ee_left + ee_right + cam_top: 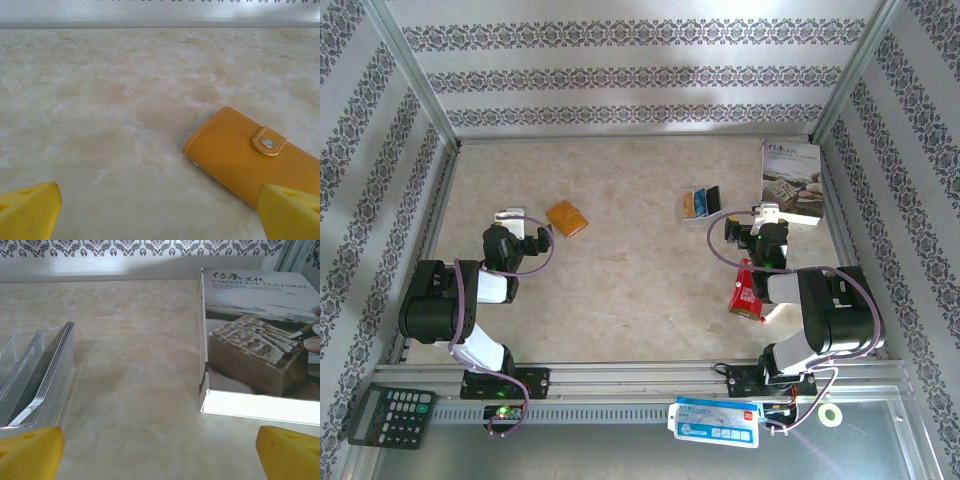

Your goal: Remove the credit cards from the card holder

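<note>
Left claw [160, 216]: jaws spread wide, nothing between them. Yellow fingertips [27, 212] sit at the bottom corners of the left wrist view, with bare bench [115, 100] between.

Card holder [245, 155]: orange, folded shut, tab snapped down over the flap. It lies flat on the bench ahead of the left claw and off to its right. Its near end runs behind the right-hand fingertip; can't tell if they touch. From the top camera the card holder [566, 217] is on the left half of the bench, just beyond the left claw [527, 232] and angled.

Right claw [160, 456]: also wide open and empty, low over the bench. Ahead of it on the right is a white book [260, 350] lying flat, cover up. On the left is a clear plastic stand [20, 390] with a stack of thin cards [50, 370] leaning in it. Open bench runs between the two.

Top view: right claw [767, 212] is near the book [792, 180] and well apart from the card holder. A red packet [745, 290] lies beside the right arm.
</note>
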